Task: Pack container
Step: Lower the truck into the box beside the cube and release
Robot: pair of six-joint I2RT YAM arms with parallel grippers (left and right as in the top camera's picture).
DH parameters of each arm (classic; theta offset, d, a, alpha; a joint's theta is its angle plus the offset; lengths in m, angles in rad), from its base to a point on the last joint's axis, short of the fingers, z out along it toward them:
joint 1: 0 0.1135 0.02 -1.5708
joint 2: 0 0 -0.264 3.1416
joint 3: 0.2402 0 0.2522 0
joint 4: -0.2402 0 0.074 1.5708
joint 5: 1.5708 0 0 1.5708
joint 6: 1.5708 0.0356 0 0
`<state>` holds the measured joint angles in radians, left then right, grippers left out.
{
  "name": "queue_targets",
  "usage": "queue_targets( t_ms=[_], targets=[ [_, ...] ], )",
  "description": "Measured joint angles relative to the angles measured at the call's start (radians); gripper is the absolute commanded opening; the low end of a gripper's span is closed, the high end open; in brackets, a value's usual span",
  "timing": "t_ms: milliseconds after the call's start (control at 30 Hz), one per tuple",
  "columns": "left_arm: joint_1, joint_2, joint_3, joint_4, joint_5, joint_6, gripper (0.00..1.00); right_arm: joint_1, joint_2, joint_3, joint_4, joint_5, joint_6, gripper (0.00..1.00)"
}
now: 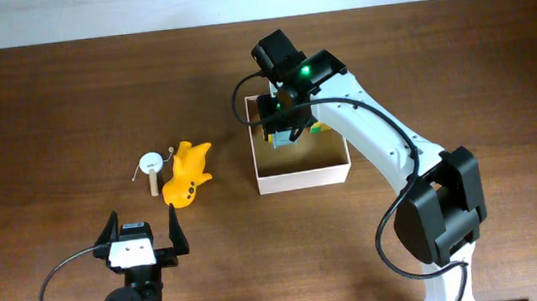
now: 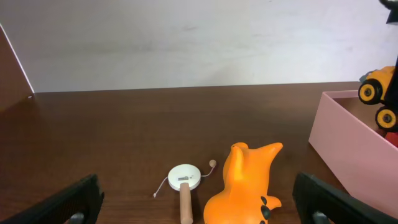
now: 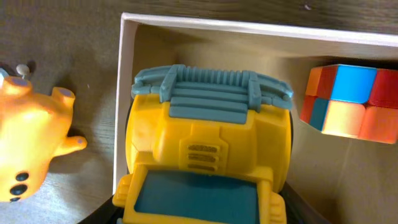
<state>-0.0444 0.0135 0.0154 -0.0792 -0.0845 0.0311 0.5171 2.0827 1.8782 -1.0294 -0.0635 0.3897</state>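
The right jaws are holding the yellow truck seemingly against the left wall of the container, risking a snag; the left jaws are standing wide.

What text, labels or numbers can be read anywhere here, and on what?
No legible text in any view.
White drum toy: small grey mark on its face, too small to read.
Yellow truck: raised marks on its body, too blurred to read.
Container, colour cube, orange toy: no markings seen.
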Motion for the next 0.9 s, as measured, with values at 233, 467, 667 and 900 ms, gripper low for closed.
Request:
queue_targets(
  t_ms=[233,467,667,900],
  targets=[
    [0.000,0.000,0.000,0.000,0.000,0.000,0.99,0.000,0.000,-0.084,0.080,0.003,0.003,0.41],
    [0.000,0.000,0.000,0.000,0.000,0.000,0.99,0.001,0.000,-0.157,0.163,-0.001,0.003,0.41],
    [0.000,0.000,0.000,0.000,0.000,0.000,0.99,0.014,0.000,-0.193,0.230,-0.005,0.003,0.41],
    [0.000,0.000,0.000,0.000,0.000,0.000,0.99,0.021,0.000,-0.195,0.251,-0.005,0.004,0.55]
  ],
)
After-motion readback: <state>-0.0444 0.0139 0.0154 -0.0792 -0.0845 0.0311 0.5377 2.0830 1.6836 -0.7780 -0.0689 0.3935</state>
